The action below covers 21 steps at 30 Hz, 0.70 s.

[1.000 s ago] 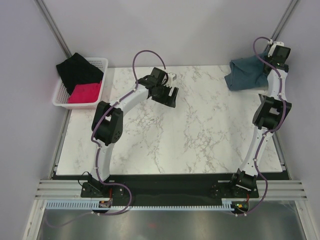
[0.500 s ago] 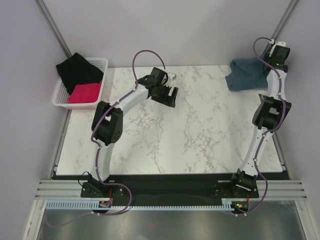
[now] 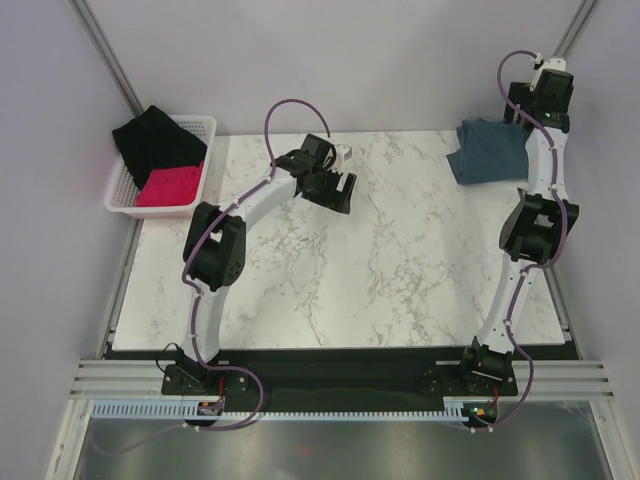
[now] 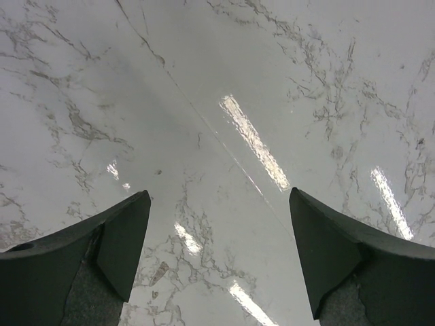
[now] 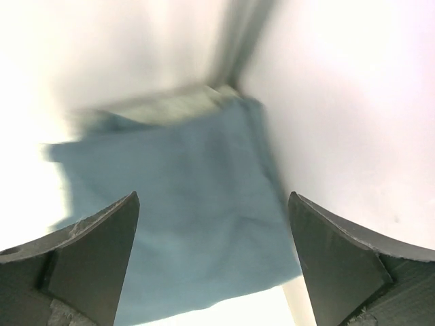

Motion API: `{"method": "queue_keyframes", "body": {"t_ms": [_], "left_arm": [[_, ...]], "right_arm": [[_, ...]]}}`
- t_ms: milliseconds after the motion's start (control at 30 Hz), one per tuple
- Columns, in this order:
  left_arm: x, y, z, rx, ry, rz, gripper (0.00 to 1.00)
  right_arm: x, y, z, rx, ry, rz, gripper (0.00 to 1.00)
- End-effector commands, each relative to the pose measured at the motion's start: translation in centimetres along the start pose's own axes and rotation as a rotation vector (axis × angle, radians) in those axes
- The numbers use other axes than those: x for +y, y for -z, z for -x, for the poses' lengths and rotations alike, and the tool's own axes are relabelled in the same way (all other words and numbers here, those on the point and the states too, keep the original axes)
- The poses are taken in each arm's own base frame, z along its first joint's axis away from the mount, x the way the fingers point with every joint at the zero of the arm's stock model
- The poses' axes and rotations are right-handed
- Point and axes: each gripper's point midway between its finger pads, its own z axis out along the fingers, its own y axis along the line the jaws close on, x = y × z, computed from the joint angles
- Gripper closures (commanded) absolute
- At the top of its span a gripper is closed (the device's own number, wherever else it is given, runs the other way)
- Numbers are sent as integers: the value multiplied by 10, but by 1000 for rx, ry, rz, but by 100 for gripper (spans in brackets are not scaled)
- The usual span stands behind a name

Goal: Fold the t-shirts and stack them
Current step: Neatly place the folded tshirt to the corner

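Top external shows the blue tee (image 3: 487,150) folded-looking at the table's (image 3: 400,260) upper right, we judge as stack spot; right gripper (image 5: 213,195) hangs above, fingers apart, left gripper (image 4: 219,192) spread over marble.

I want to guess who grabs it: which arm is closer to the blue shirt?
Right. The right fingers hang open above the blue shirt; the left fingers hang open over the marble table, well off to the shirt's left.

Folded slate-blue t-shirt (image 3: 488,152) at far-right corner of white marble table (image 3: 330,270)
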Motion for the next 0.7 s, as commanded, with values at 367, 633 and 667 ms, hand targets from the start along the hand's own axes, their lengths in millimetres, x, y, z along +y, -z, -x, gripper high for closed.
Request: {"method": "queue_keyframes", "body": {"t_ms": [367, 633, 667], "left_arm": [[72, 163, 145, -476, -119, 620, 0], [70, 213, 148, -547, -104, 601, 0], [70, 214, 137, -530, -104, 597, 0]], "right_arm": [[116, 190, 57, -28, -354, 385, 2], [92, 233, 10, -8, -298, 246, 2], [84, 246, 19, -38, -303, 243, 2]]}}
